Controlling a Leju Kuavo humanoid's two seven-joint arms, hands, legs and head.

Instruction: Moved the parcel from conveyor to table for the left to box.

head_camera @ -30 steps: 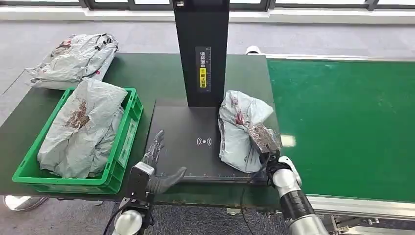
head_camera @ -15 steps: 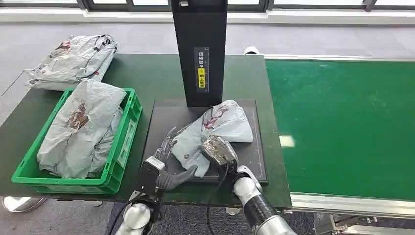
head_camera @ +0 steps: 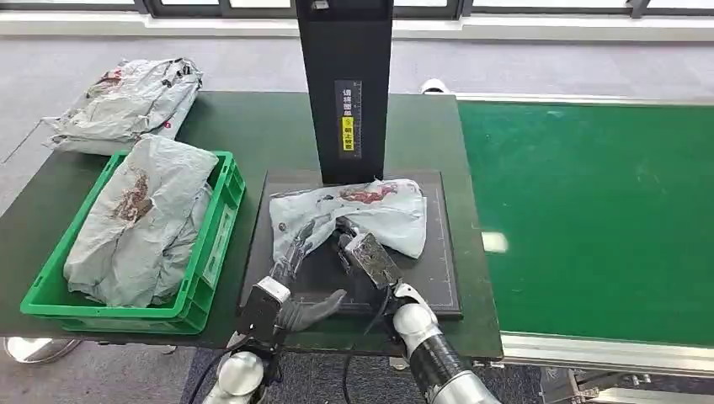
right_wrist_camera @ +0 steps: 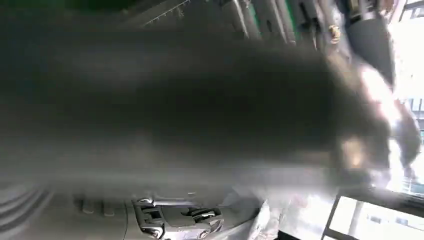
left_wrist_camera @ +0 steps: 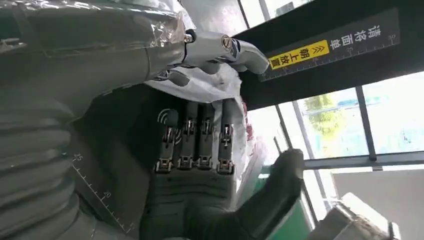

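Head view: on the dark table (head_camera: 253,135) a green crate (head_camera: 221,220) holds one crumpled grey bag (head_camera: 139,220), another bag (head_camera: 126,101) lies behind it, and the grey parcel (head_camera: 370,210) lies across the black scanner pad (head_camera: 438,269) at the foot of the black post (head_camera: 345,84), its long axis running left to right, with the right hand (head_camera: 366,257) opening at its near edge and the left hand (head_camera: 290,261) flat and spread, fingertips touching its left end. Left wrist view: the left hand's (left_wrist_camera: 200,150) straight fingers rest on the pad against the parcel (left_wrist_camera: 215,85), below the right hand's (left_wrist_camera: 220,47) silver fingers and the post's yellow label (left_wrist_camera: 300,55), details too small from above. Right wrist view: mostly blur.
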